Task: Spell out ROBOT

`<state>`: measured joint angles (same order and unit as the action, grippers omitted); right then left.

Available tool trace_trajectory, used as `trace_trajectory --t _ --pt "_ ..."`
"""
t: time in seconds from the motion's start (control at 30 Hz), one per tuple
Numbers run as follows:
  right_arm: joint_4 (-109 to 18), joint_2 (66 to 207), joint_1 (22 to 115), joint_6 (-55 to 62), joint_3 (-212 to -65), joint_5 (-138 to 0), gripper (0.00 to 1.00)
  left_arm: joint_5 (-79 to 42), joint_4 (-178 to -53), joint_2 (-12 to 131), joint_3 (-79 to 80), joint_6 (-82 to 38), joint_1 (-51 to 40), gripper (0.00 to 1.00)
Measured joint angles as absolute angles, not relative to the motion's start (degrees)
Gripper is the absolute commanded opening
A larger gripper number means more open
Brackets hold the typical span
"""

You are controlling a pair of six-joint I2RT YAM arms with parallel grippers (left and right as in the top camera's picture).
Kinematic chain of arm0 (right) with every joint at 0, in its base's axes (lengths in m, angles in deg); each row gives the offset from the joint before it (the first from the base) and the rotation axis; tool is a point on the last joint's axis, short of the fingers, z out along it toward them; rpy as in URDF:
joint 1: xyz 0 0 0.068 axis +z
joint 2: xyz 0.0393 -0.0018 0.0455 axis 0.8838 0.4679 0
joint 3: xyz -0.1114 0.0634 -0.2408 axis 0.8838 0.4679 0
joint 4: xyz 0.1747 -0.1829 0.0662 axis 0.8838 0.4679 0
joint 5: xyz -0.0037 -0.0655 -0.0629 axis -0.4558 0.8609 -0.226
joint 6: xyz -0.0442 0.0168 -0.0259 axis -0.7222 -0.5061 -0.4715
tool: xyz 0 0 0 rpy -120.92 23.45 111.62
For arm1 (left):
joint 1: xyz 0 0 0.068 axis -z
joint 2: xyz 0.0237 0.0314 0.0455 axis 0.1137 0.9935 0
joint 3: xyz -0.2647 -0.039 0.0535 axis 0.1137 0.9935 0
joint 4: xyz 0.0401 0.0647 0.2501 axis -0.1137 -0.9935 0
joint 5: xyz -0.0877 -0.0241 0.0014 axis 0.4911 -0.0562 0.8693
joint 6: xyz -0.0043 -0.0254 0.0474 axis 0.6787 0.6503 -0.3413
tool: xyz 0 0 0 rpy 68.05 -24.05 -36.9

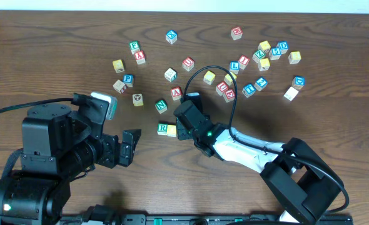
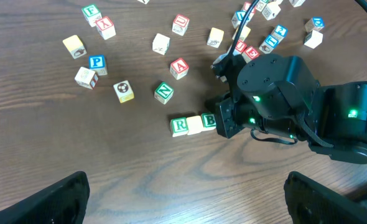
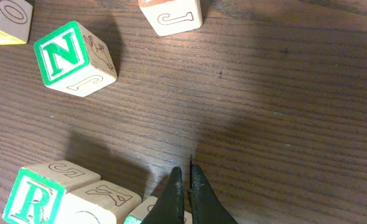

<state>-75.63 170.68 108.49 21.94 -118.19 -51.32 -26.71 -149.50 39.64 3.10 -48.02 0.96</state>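
Three cubes stand in a row on the table: the green R cube (image 2: 179,126), a yellow-faced cube (image 2: 195,124) and the green B cube (image 2: 209,121). Overhead, the R cube (image 1: 162,129) and the yellow-faced cube (image 1: 171,130) show, while the B cube is under the right arm. My right gripper (image 3: 185,171) is shut and empty, its tips at the B cube's (image 3: 147,211) right edge. My left gripper (image 2: 185,186) stands open over bare wood, below and left of the row. I cannot pick out the T cube among the scattered cubes.
The green N cube (image 1: 161,106) and the red A cube (image 1: 176,94) lie just behind the row. Several more letter cubes are scattered across the back of the table (image 1: 59,37), densest at the back right. A black cable (image 1: 217,70) loops over the right arm.
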Motion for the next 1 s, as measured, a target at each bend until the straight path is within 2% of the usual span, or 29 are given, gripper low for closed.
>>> trace_trajectory --t 0.43,0.77,1.0 --pt "-75.6 170.7 108.5 21.9 -118.2 -51.0 0.01 -26.7 -149.5 39.6 3.1 -48.0 1.0 0.98" --pt "-69.3 170.7 107.8 23.9 -118.2 -44.6 0.01 -26.7 -149.5 39.6 3.1 -48.0 1.0 0.98" --pt "-68.9 170.7 106.7 24.9 -118.2 -45.4 0.01 -26.7 -149.5 39.6 3.1 -48.0 1.0 0.98"
